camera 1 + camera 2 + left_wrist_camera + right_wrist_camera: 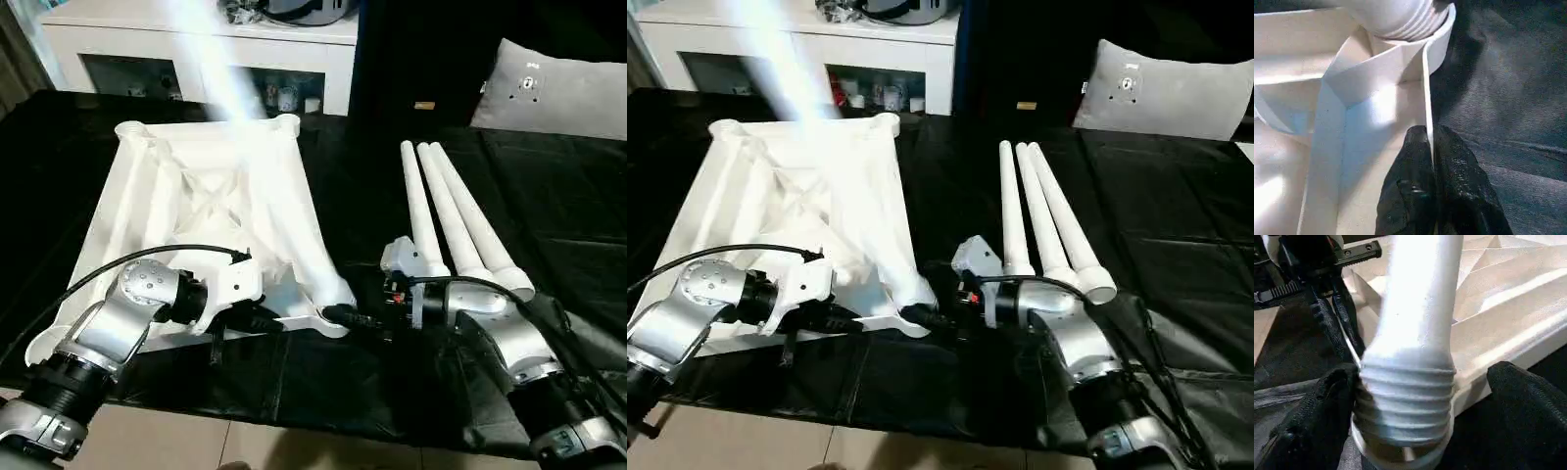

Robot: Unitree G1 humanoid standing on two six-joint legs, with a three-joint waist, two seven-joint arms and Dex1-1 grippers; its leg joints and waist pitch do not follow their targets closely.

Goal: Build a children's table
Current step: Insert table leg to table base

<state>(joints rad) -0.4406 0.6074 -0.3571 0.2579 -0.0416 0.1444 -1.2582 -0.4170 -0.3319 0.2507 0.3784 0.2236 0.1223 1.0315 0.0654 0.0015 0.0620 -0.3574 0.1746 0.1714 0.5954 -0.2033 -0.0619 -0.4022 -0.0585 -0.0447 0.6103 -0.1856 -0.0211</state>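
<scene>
The white table top (196, 196) lies ribbed underside up on the black cloth. One white leg (1415, 308) stands in its near right corner socket (1400, 450), threaded end down, and rises toward the head camera as a bright streak (220, 78). My left gripper (1429, 142) is shut on the top's near rim, one finger on each side of the thin wall. My right gripper (1422, 379) is open around the leg's threaded base: one finger (1327, 401) touches the thread, the other (1518, 391) stands apart. Three more legs (451, 215) lie side by side on the cloth to the right.
A white cabinet with glass doors (196, 49) stands behind the cloth. A grey-white pillow (558, 93) rests at the back right. The black cloth (549, 196) ends close to me, with tiled floor (294, 441) below its edge.
</scene>
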